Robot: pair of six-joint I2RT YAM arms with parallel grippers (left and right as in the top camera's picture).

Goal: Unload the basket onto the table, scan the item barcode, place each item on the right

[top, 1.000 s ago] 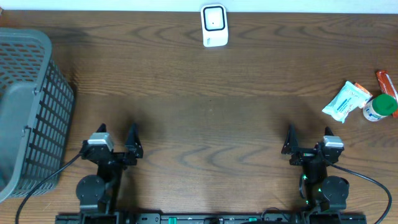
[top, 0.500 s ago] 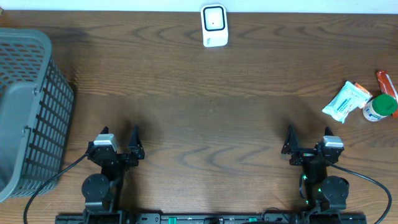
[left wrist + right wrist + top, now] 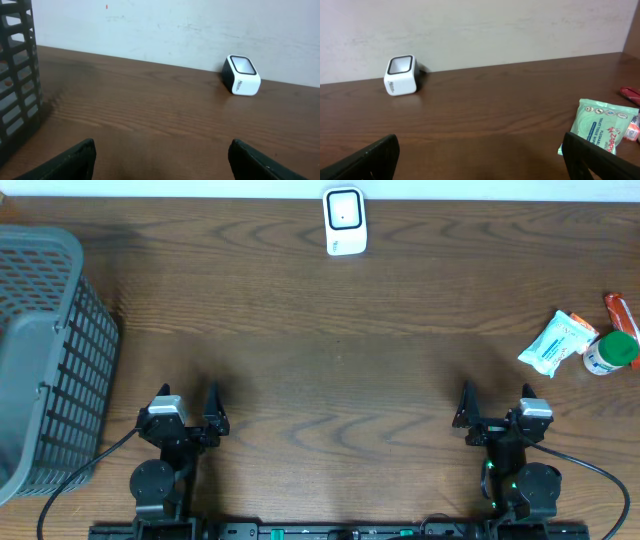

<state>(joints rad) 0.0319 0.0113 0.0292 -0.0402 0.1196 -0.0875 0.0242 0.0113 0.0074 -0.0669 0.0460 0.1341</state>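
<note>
Two arms sit at the near edge of a wooden table (image 3: 330, 330), both empty-handed. The left gripper (image 3: 187, 408) hangs over bare wood with its jaws spread wide, a grey basket (image 3: 45, 350) to its left. The right gripper (image 3: 497, 410) is likewise fully spread and holds nothing. The items lie near the table's right edge, well apart from either gripper: a wipes pack (image 3: 556, 342) just beside a green-capped bottle (image 3: 608, 355), with an orange packet (image 3: 620, 310) behind them. The white scanner (image 3: 345, 221) stands at the far edge, centre, its dark window tilted upward.
</note>
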